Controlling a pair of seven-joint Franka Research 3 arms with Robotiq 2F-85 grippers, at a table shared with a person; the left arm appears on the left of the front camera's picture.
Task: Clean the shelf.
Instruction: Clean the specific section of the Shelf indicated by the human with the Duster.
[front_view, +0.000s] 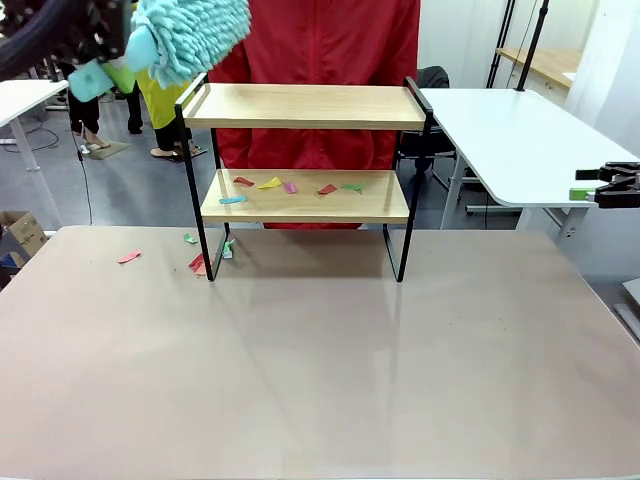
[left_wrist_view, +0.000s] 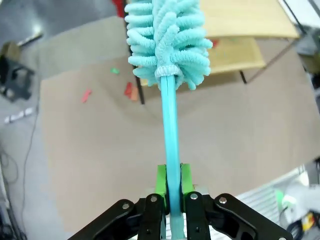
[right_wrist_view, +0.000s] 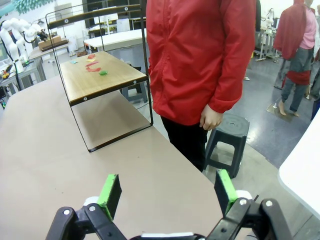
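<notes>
Item: the shelf (front_view: 300, 106), two-tier, is standing at the far middle of the table (front_view: 320, 380), with its long axis running from the robot's left to its right. Coloured paper scraps (front_view: 290, 186) are lying along the lower board, and more by its left foot. The left gripper (left_wrist_view: 170, 185) is clamping the thin handle of a turquoise duster (front_view: 190, 35); the fluffy head is hanging just above and left of the shelf's top left corner. The littered board is therefore lying below and right of the head, so a sweep is likely needing a drop, then a run along that axis. The right gripper (right_wrist_view: 170, 187) is standing wide and empty, well apart at the right; the left arm is sitting nearer
</notes>
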